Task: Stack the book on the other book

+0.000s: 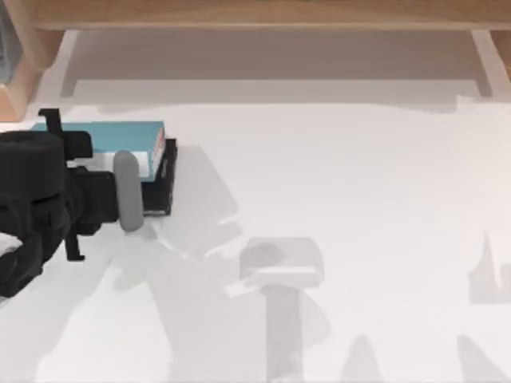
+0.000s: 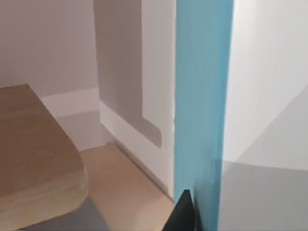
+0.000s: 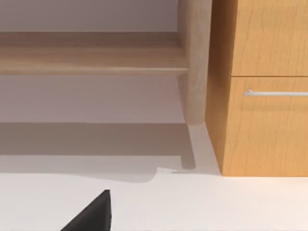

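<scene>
While the teal book [image 1: 120, 136] lay on the black book [image 1: 164, 187] at the white bench's [image 1: 335, 183] left, the left tool [image 1: 128, 191] hovered beside them, its opening impossible to judge.

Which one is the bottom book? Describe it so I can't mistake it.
Look at the table's left side, where the left claw is. Two books lie there; the black book is underneath, peeking out beyond the blue book, with red along its edge.

Open white table [image 1: 343, 183] right of stacked books [image 1: 156, 163], wooden shelf [image 1: 263, 16] behind
</scene>
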